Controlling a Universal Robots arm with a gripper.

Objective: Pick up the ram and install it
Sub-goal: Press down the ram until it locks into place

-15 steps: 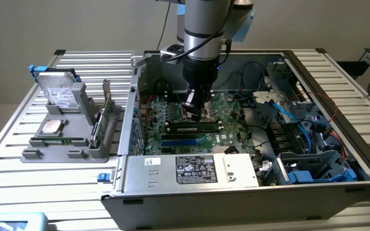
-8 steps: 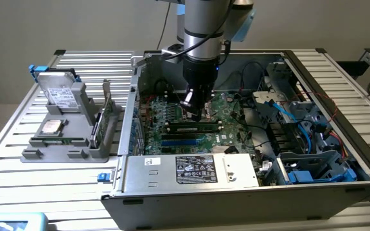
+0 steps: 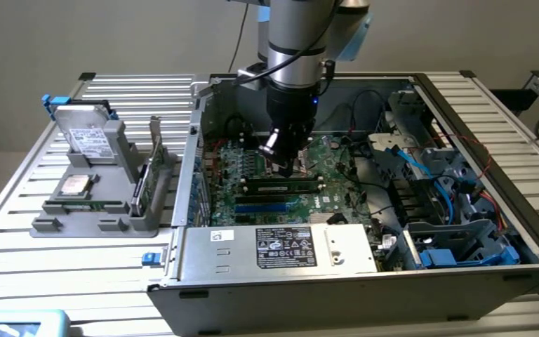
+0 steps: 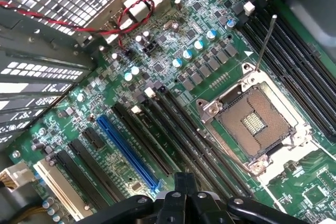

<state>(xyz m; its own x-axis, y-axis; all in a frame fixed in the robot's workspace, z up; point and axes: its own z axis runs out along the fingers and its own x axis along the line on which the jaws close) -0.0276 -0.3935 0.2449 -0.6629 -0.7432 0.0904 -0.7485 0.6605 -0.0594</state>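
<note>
The ram [image 3: 283, 187] is being seen as a long, narrow green stick that appears to be standing in one of the black slots deep inside the computer case [image 3: 344, 295]. Whether it is being held fully home by the slot's end clips cannot be told. The pincer [image 3: 286, 163] is being held closed directly above the stick, inside the case. Its tips are close to the stick's upper edge or touching it, and nothing is being gripped between them. In the wrist view the closed pincer [image 4: 184, 192] is being shown over the rows of black slots.

Several risks are being judged from this:
- **Uneven seating:** if force is being applied off the stick's middle, one end could be seated while the other is left raised.
- **Bent stick or board:** the stick could be bent, or the motherboard [image 3: 250, 175] flexed, if the notch is not being matched to the slot.
- **Sideways slip:** the tips could be sent into the neighbouring slots or the open processor socket [image 4: 254, 121], whose fine contacts are being left exposed.
- **Snagged cables:** the loose blue cables [image 3: 420, 168] inside the case, toward the exterior view's right, could be caught by the arm.

The case is being supported, open side up, on a desk [image 3: 110, 281] of ribbed metal slats. Beside the case, on the exterior view's left, a grey fixture [image 3: 101, 210] is being used to hold spare parts. A plain pale wall [image 3: 110, 35] is being seen behind the case.
</note>
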